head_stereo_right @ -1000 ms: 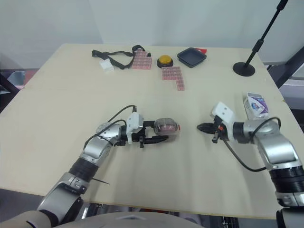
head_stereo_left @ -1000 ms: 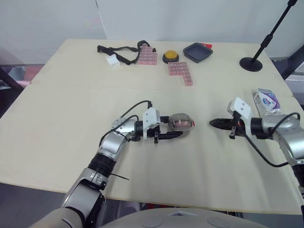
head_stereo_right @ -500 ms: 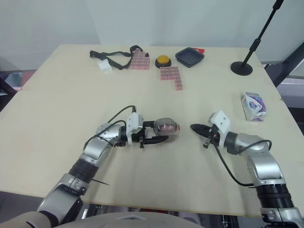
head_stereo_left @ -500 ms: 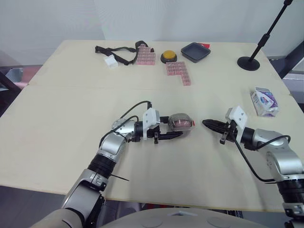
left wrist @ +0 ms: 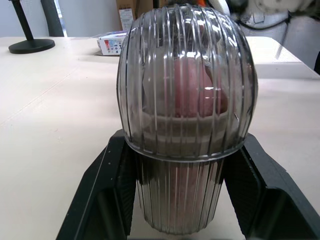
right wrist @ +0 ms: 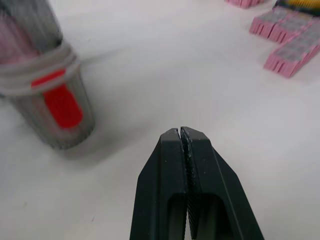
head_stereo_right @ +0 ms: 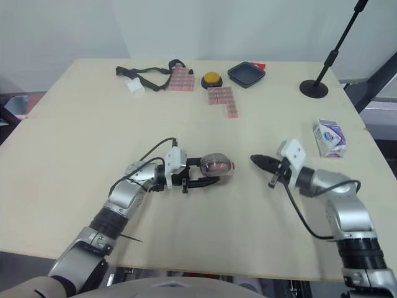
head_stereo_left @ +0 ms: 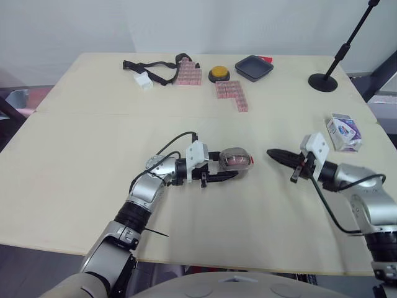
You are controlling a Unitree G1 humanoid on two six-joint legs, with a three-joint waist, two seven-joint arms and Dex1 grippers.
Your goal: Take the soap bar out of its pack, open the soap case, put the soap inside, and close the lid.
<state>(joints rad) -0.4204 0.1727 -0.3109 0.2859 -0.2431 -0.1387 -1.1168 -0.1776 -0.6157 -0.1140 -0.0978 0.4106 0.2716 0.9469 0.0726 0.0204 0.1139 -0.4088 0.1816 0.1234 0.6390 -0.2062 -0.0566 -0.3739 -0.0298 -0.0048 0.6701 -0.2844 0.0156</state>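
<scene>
Change: vs 1 s ago, the right gripper (head_stereo_left: 272, 153) had edged a bit closer to the soap case (head_stereo_left: 236, 159), w/ its tip aimed at the case's side. The case and left gripper (head_stereo_left: 231, 164) hadn't budged.
Meaning: looked like the closing stretch. The right arm was off the pack and lined up on the case, prob. to press or check the lid.
Left gripper: narrowed onto the case, one black finger on each side of the ribbed base. It was a firm-looking hold and the case stood upright, just above or on the table (head_stereo_left: 93, 155).
Right gripper: fingers pressed together w/ nothing between them. It was near the case but apart, no contact.
Soap: the pink soap bar (left wrist: 187, 95) showed through the clear ribbed dome, so it was already inside.
Lid: the dome sat down over the base all round in the left wrist view. The red latch (right wrist: 62, 105) faced the right gripper, but couldn't tell if it was snapped.
Pack: the soap pack (head_stereo_left: 345, 131) lay by the table's right edge, well apart from the case and beyond the right arm.
Left to do: at most seating the lid and letting go, by my read.
</scene>
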